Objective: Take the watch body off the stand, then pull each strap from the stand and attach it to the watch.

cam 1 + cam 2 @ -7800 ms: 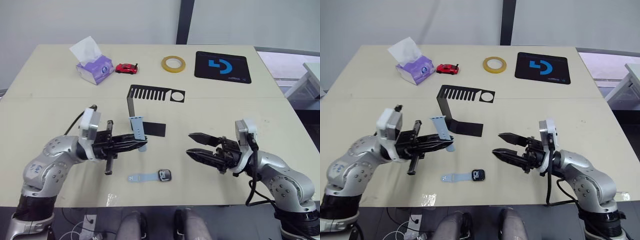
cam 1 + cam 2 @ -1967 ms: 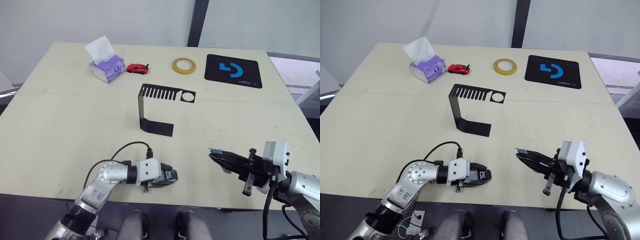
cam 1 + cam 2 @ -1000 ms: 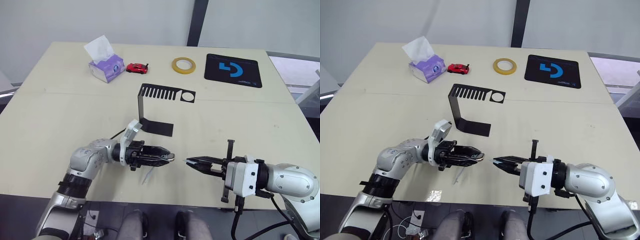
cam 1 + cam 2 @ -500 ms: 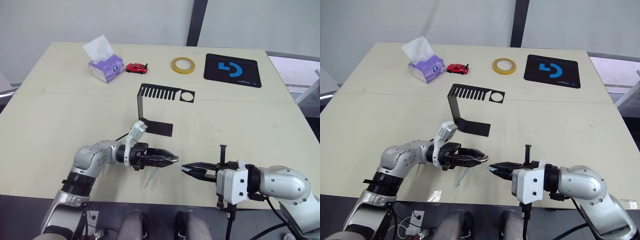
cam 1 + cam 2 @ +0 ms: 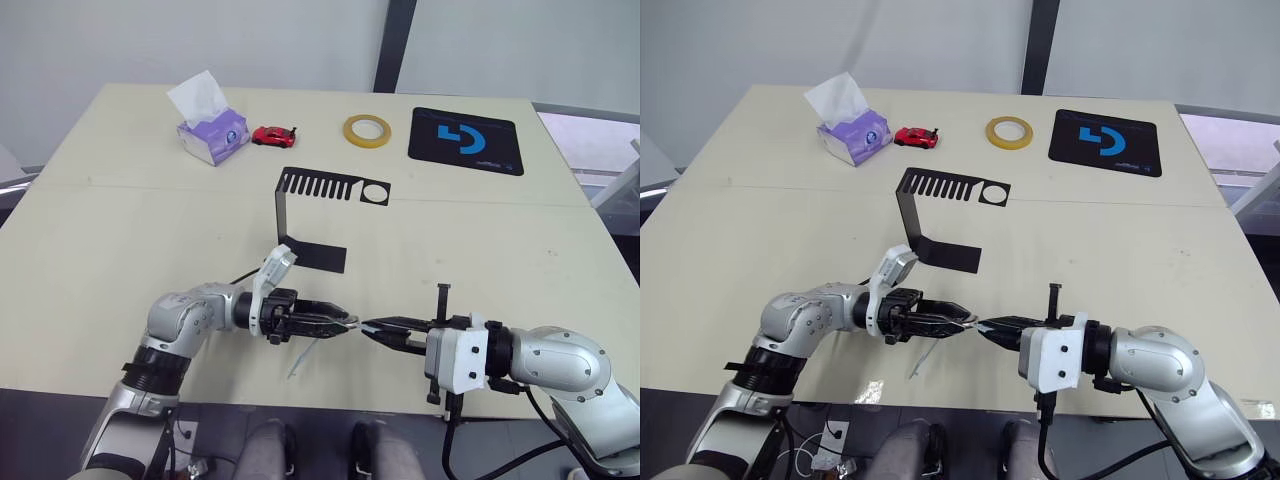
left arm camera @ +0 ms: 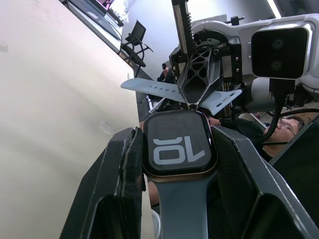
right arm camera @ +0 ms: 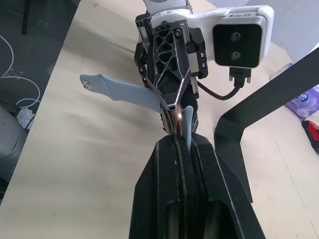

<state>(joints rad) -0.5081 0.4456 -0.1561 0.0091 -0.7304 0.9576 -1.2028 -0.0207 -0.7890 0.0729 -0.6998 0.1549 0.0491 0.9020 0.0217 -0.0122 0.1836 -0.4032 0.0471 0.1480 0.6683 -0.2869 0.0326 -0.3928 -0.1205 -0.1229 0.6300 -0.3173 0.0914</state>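
The left end effector is clamped on the one watch body, its two black fingers pressing the case's sides, the dark screen with white digits facing the wrist camera. One pale grey-blue strap is joined to the case and runs back between those fingers. The right end effector meets it tip to tip above the near edge of the bench, at about the middle, and is clenched on the second strap, which sticks out to either side of its closed fingertips, just beside the watch body's free end. That makes two straps, one watch body. The single black stand sits near the bench's centre, with no strap on it, well apart from both end effectors. Along the far edge lie one tissue box, one red toy car, one tape roll and one black mousepad.
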